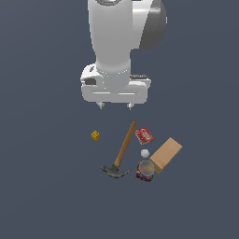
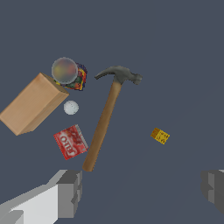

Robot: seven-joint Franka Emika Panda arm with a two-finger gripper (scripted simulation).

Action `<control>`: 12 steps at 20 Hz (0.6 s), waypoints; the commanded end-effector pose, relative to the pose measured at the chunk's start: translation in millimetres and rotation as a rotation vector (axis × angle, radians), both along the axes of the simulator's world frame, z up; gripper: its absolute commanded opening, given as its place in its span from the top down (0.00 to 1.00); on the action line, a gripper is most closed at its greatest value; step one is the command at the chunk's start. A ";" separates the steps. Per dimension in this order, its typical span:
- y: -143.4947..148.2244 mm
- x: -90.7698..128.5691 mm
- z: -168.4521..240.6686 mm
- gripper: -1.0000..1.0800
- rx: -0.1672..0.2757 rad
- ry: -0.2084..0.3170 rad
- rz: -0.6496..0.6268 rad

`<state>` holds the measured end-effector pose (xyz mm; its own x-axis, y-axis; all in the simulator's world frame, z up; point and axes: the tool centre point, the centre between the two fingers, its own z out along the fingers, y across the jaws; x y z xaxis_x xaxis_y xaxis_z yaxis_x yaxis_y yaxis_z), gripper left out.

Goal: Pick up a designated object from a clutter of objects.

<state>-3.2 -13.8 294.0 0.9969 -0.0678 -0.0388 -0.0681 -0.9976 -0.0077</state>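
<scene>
The designated object is a small flat red box with white lettering, lying on the dark floor between the hammer's handle and the tan box. My gripper hangs open well above the clutter, with nothing between its fingers. It is above and toward the exterior view's left of the red box, near the end of the hammer handle.
A wooden-handled hammer lies beside the red box. A tan cardboard box, a small white ball and a clear jar sit close by. A tiny yellow cube lies apart.
</scene>
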 end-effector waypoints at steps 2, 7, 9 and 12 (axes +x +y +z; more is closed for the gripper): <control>0.4 0.0 0.1 0.04 0.000 0.000 0.002; 13.4 -0.2 4.5 0.04 -0.005 -0.005 0.053; 18.2 -0.6 7.8 0.04 -0.007 -0.007 0.073; 19.6 -1.1 11.2 0.04 -0.007 -0.007 0.079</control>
<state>-4.0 5.2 303.6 0.9995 0.0070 -0.0315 0.0069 -1.0000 -0.0011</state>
